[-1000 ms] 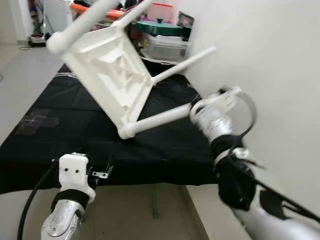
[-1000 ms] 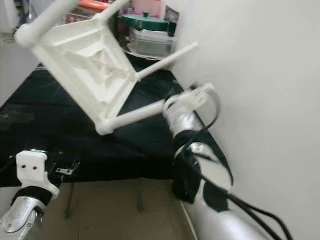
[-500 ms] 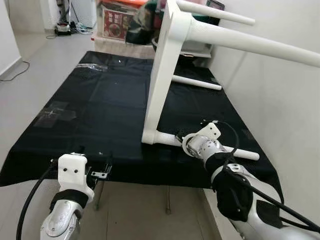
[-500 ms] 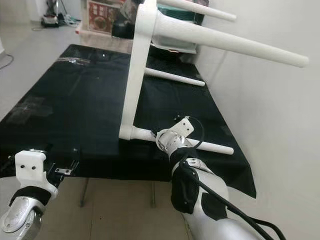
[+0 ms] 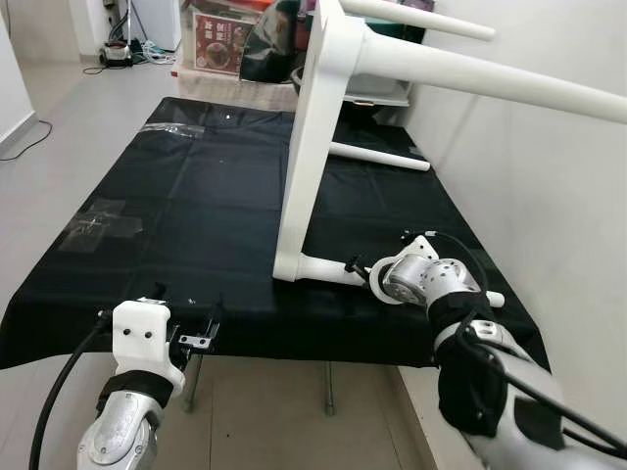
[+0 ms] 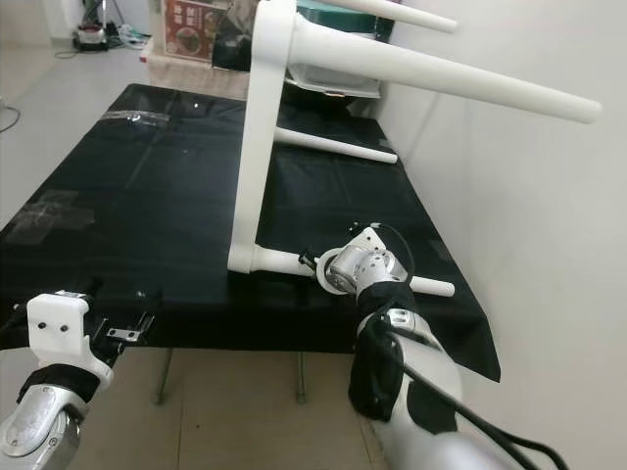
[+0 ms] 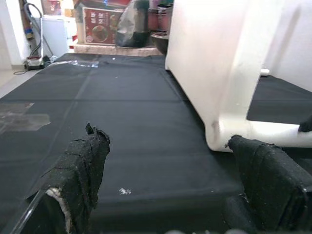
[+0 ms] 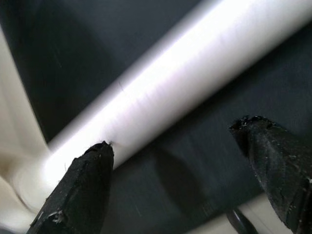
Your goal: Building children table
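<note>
A white children's table [image 5: 312, 137] stands tipped on its side on a black cloth-covered work table [image 5: 176, 211], its top upright and its legs pointing right toward the wall. The right gripper [image 8: 180, 180] sits at the lowest leg [image 8: 185, 78] near the cloth's near right edge, fingers spread with the leg running past their tips, one fingertip [image 8: 95, 161] touching it. The left gripper [image 7: 170, 175] hovers released at the near edge, left of the tabletop's lower corner.
</note>
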Robot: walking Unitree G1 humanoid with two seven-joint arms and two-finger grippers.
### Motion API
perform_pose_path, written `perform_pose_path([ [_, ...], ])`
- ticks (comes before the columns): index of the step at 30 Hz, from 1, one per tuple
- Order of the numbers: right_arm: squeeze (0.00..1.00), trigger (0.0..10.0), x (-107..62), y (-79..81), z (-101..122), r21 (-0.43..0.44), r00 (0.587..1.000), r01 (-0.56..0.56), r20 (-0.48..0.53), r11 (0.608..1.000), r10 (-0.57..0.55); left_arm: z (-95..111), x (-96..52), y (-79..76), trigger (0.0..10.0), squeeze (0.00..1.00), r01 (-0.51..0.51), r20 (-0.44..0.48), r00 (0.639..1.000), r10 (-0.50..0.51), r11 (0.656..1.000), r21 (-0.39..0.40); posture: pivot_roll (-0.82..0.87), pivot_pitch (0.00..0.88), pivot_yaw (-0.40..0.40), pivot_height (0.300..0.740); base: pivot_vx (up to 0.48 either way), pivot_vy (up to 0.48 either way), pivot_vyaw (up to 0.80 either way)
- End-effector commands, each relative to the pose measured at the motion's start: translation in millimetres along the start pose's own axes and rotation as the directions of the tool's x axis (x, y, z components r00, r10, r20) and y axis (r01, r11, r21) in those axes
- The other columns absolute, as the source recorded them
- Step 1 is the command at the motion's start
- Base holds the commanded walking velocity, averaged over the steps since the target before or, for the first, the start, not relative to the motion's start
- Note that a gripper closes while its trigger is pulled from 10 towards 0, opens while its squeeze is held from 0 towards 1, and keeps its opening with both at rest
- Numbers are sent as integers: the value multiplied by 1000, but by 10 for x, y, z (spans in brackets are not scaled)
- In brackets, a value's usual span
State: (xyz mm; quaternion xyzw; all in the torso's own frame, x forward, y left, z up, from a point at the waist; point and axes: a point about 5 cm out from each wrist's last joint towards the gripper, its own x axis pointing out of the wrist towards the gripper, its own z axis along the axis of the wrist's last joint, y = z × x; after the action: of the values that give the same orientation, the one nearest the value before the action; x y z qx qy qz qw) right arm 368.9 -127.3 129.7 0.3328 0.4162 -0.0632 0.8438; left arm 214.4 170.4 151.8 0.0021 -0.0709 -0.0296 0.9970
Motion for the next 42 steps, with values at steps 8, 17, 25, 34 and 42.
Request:
perform_pose_path([
  [8, 0, 10000, -352, -38, 192, -286, 971, 15, 233, 958, 54, 34, -11, -22, 10000, 0, 1, 2, 1000, -1, 1000, 22, 102, 0, -158, 740, 0, 0, 0],
  [17, 0, 10000, -458, -111, 196, -617, 895, 165, 421, 770, 146, 38, -8, -26, 10000, 0, -5, 4, 1000, 5, 997, 77, 106, 0, -158, 740, 0, 0, 0],
  [25, 0, 10000, -515, -147, 109, -702, 843, 204, 480, 683, 241, 1, 8, 0, 10000, 0, -15, -13, 1000, 17, 996, 83, 117, 0, -153, 740, 0, -232, 0],
  [34, 0, 10000, -506, -76, 115, -716, 824, 210, 496, 665, 274, 7, 20, 12, 10000, 0, -27, -7, 1000, 27, 996, 81, 124, 0, -158, 740, 0, -448, 267],
  [42, 0, 10000, -505, -85, 155, -734, 786, 261, 539, 627, 304, 24, 17, 61, 10000, 0, -74, 8, 997, 74, 996, 46, 129, 0, -158, 740, 0, 0, 0],
])
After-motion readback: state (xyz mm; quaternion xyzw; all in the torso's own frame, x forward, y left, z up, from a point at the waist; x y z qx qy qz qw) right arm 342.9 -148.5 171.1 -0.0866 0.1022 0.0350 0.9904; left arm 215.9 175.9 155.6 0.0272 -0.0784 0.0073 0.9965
